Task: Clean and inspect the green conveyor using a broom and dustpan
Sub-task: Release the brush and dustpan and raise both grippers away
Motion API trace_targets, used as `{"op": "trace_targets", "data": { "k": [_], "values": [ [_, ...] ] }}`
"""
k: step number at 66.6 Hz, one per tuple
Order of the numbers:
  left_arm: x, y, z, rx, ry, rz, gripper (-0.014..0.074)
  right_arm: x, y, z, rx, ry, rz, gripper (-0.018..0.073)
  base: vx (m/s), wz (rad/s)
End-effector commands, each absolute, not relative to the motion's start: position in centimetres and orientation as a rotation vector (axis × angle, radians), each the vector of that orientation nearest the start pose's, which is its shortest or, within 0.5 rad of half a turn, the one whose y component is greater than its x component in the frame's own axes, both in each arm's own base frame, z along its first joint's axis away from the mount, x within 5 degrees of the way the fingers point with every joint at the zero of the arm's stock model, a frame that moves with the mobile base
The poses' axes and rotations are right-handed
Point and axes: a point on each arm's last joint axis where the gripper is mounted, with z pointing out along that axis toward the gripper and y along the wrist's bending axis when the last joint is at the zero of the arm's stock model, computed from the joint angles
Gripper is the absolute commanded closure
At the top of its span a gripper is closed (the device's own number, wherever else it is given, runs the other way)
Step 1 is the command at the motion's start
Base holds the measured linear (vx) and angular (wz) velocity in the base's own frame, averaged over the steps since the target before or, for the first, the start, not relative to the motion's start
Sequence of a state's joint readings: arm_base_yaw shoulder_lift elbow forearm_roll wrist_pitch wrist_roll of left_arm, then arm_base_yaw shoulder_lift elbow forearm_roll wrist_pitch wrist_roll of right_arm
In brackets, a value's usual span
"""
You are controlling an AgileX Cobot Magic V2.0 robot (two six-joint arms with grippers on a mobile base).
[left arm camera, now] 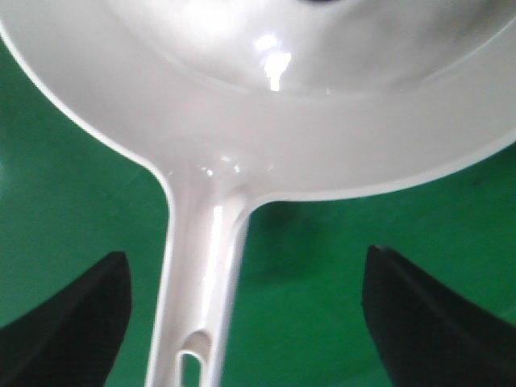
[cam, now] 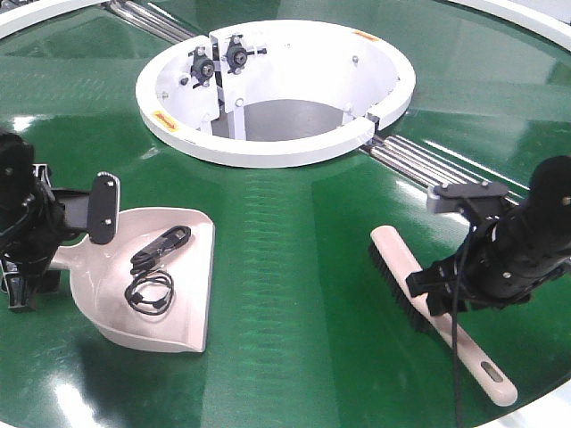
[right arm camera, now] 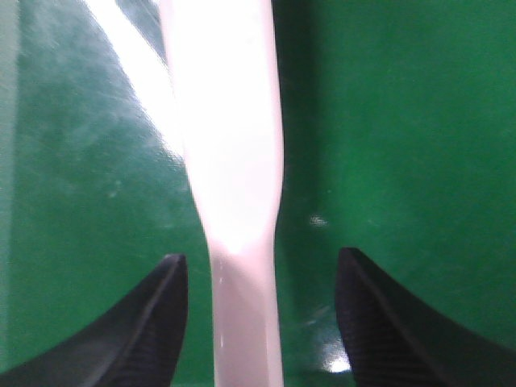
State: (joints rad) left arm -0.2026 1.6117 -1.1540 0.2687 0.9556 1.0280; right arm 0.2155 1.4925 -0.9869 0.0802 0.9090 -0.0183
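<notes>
Right wrist view: the right gripper straddles the broom handle, jaws spread and clear of it. The left gripper likewise brackets the dustpan handle, jaws apart. Both tools lie on the green conveyor, black cords in the pan; the white hub sits beyond.

- The green conveyor lay bare between the dustpan and the broom.
- The white hub blocked the far middle.
</notes>
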Motion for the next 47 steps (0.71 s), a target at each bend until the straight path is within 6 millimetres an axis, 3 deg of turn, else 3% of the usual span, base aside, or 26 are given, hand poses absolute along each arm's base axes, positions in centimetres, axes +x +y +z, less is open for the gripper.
{"op": "trace_targets", "data": {
  "k": [1,17,23,34,47],
  "values": [
    [30.1,-4.7,27.7,1.768,2.284,0.439,0.0034,26.8,6.1,27.5,-0.292,2.727,0.117,0.0157,0.00,0.00],
    [27.3,-5.1,31.6,1.619,2.229,0.341,0.0038,26.2,5.9,33.3,-0.267,2.439,0.129,0.0157,0.00,0.00],
    [25.9,-5.4,33.2,1.479,2.227,0.249,0.0040,25.8,5.8,34.9,-0.251,2.346,0.144,0.0157,0.00,0.00],
    [23.5,-6.1,37.3,1.137,2.104,0.099,0.0040,25.0,5.5,36.9,-0.248,2.206,0.129,0.0157,0.00,0.00],
    [20.7,-5.5,40.7,0.863,2.000,0.053,0.0042,22.9,4.7,38.5,-0.264,2.103,0.076,0.0157,0.00,0.00]
  ]
}}
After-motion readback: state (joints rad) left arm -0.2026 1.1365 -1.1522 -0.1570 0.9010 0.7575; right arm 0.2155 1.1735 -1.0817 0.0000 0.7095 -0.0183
